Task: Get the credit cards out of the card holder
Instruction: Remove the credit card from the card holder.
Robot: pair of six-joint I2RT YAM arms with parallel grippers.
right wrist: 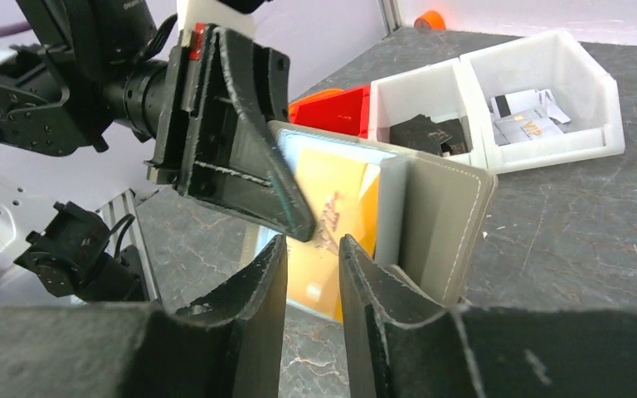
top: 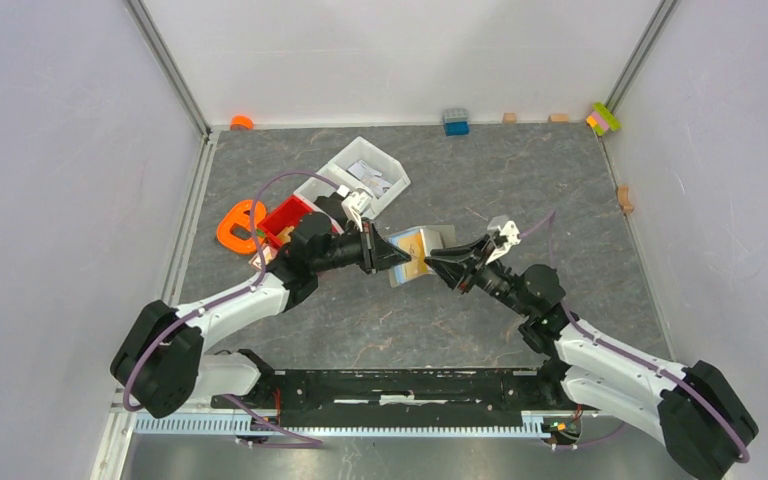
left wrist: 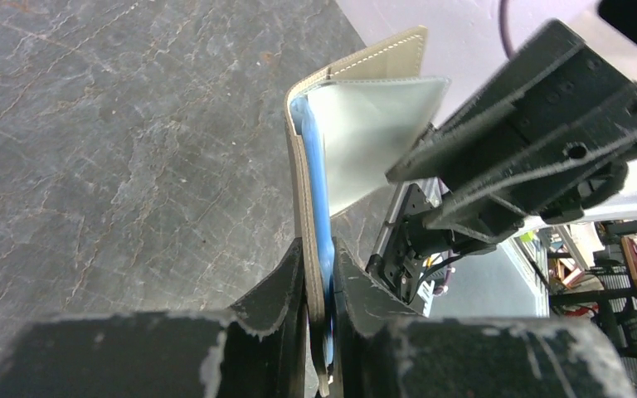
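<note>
Counter (top: 560,200) is dark stone-look. The white bins (right wrist: 547,148) and the red bin (top: 282,215) sit just behind and left of the work, and I judge them drop spots for later.

The card holder (right wrist: 452,224) is near mid-counter between my 2 arms, held up in the air by my left claw and folded open. Its lower edge is clear of the counter.

The credit cards (left wrist: 318,195) aren't out yet. The blue one lies against the inside of the near flap, and a yellow-faced card (right wrist: 332,207) shows in the open pocket.

My left claw (left wrist: 319,253) is pressed together on 1 flap with the blue card's edge caught in the pinch. That's an anchor so the holder stays open and steady.

My right claw (right wrist: 313,245) is spread a little, tips right at the yellow-faced card, pinching nothing I can confirm.

Step in hand, as I judge it, is lining up the first pull. Risk is the left pinch trapping the blue card.
</note>
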